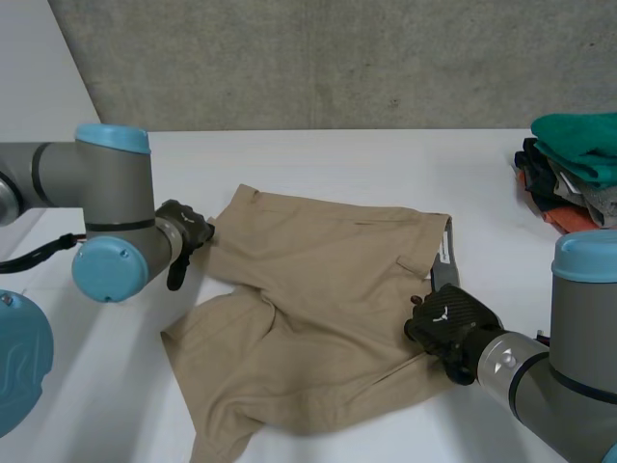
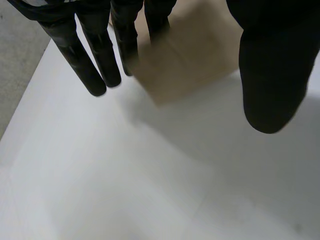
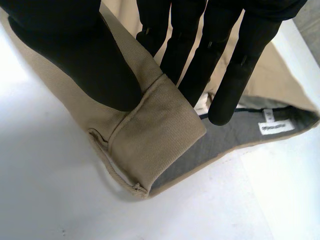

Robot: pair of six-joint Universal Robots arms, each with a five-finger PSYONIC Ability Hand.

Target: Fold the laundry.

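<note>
A pair of tan shorts [image 1: 318,280] lies spread on the white table [image 1: 386,154], waistband toward the right and legs toward the front left. My left hand [image 1: 183,236] hangs at the shorts' far left corner. In the left wrist view its fingers [image 2: 95,55] are straight and apart from the thumb, with the cloth corner [image 2: 185,65] just beyond the fingertips and nothing held. My right hand [image 1: 448,323] is at the right edge of the waistband. In the right wrist view its thumb [image 3: 75,55] presses a turned-over piece of waistband [image 3: 160,130] against the fingers.
A pile of clothes [image 1: 574,183] with a teal piece [image 1: 583,140] on top sits at the table's far right. The table's far edge and grey floor [image 2: 15,75] lie beyond my left hand. A white label [image 3: 276,127] shows inside the waistband.
</note>
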